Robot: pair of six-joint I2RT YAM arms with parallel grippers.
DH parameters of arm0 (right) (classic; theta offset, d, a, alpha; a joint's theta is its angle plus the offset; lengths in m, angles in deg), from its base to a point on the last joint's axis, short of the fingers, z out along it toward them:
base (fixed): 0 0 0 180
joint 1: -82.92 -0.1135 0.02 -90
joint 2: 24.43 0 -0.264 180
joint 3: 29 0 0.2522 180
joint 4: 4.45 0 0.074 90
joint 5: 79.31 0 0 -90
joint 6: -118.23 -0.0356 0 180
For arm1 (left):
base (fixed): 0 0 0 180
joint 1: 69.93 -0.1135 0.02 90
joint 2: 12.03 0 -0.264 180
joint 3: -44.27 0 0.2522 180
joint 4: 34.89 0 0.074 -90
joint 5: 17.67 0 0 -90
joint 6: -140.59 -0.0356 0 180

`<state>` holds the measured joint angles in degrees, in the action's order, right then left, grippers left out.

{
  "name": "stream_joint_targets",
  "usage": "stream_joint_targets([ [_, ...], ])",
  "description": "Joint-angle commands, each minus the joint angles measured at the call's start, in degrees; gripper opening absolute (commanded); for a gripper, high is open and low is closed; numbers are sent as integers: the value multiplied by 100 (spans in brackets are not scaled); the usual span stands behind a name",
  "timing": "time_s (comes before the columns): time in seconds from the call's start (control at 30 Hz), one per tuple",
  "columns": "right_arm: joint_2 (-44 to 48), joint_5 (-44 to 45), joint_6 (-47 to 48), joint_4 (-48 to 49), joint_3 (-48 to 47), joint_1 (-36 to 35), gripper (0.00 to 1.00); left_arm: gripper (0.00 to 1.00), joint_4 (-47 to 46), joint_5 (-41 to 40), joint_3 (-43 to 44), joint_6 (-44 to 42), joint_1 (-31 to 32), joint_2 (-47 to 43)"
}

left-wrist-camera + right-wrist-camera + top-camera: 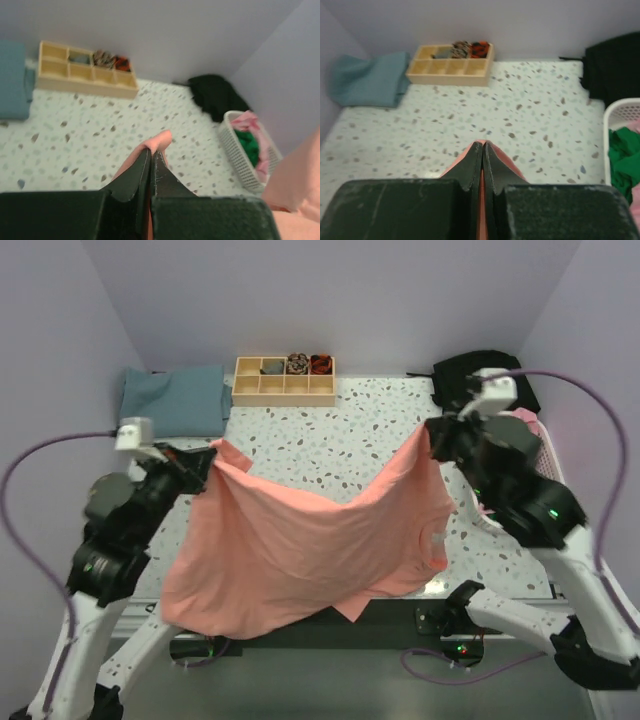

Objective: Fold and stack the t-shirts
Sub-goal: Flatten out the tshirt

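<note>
the left jaws and right jaws are each closed tight on a corner of the salmon-pink shirt [300, 550], at 9 and 3 o'clock. better to lower both evenly, cloth stretched, onto the tabletop [330, 445].

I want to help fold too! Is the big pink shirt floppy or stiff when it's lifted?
Probably very floppy: the salmon-pink shirt sags in the middle between the left gripper and right gripper. Likely light too, since two small pinches at its edge hold most of it up.
</note>
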<state>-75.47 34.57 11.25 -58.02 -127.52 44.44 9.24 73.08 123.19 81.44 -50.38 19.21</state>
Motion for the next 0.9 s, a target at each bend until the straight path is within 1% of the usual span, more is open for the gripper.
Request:
stream_joint_targets([
  [0.0,-1361,1470,457,833,591,130,0,0,-1374,-1252,-1407,-114,-39,889],
  [0.03,-1582,1497,458,939,635,191,0,0,-1498,-1384,-1488,-114,-39,1110],
  [0.07,-2054,1427,441,1036,705,400,0,0,-1682,-1698,-1524,-132,-39,1321],
  [0.1,-2241,1270,406,1281,749,551,0,0,-1823,-1832,-1638,-97,-39,1714],
  [0.17,-2619,1111,335,1563,880,927,0,0,-2156,-2174,-1665,-141,-30,2103],
  [0.2,-3030,997,326,1817,881,1043,0,0,-2323,-2246,-1743,-184,-39,2444],
  [0.23,-3243,909,317,1863,846,1157,0,0,-2473,-2351,-1753,-237,-48,2631],
  [0.27,-3454,821,309,1872,646,1367,0,0,-2692,-2517,-1744,-272,-57,2824],
  [0.3,-3961,724,317,1881,513,1456,0,0,-2738,-2571,-1657,-342,-65,3217],
  [0.33,-4183,663,317,1881,382,1614,0,0,-2790,-2641,-1595,-386,-83,3421],
  [0.37,-4429,592,335,1898,102,1685,0,0,-2939,-2755,-1464,-439,-109,3632],
  [0.4,-4832,479,361,1968,-23,1755,0,0,-2949,-2747,-1393,-509,-136,4052],
  [0.43,-5053,338,379,1986,-172,1852,0,0,-3149,-2782,-1314,-553,-153,4265],
  [0.53,-5783,118,475,2030,-778,2002,0,0,-3265,-2853,-963,-668,-267,5013],
  [0.6,-6143,178,616,2056,-1253,2037,1,0,-3546,-2861,-813,-800,-303,5512],
  [0.63,-6485,213,677,2048,-1576,2081,2,0,-3738,-2853,-769,-861,-329,5672],
  [0.73,-7136,345,809,1898,-2245,2125,12,0,-3810,-3019,-435,-984,-408,6314],
  [0.8,-7305,477,906,1863,-2449,2143,27,0,-3828,-3282,-215,-1037,-452,6638],
  [0.83,-7349,582,932,1828,-2563,2152,35,4,-3941,-3388,-189,-1081,-496,6710],
  [0.87,-7332,774,941,1784,-2564,2152,81,62,-3968,-3589,-128,-1168,-514,6771],
])
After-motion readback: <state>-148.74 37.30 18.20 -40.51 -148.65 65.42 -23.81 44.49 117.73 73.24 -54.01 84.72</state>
